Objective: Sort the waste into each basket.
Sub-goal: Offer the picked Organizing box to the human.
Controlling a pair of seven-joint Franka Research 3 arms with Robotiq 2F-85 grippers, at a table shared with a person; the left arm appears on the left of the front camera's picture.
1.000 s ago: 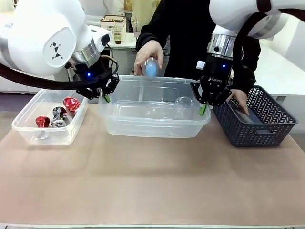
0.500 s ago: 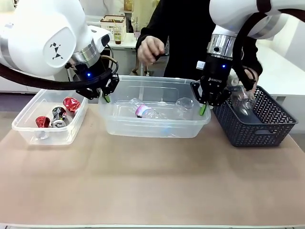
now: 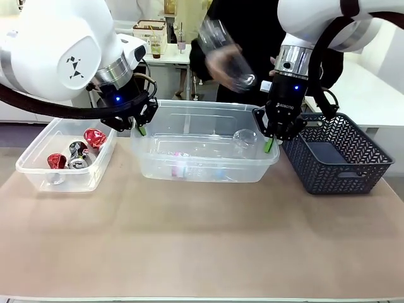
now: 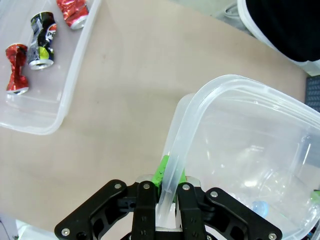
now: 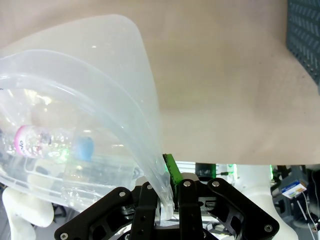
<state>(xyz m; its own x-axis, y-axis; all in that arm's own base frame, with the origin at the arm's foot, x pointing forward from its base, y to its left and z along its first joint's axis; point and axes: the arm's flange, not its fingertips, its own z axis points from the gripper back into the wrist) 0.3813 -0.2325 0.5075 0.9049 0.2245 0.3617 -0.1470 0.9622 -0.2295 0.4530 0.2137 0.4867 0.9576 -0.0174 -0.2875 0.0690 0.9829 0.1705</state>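
There are two clear tubs: a small tub by the table's left edge and a big tub in the middle. One dark basket stands near the right edge. Three crushed cans lie in the small tub. One person's hand holds one clear bottle. In the big tub, the number of bottles I cannot count.
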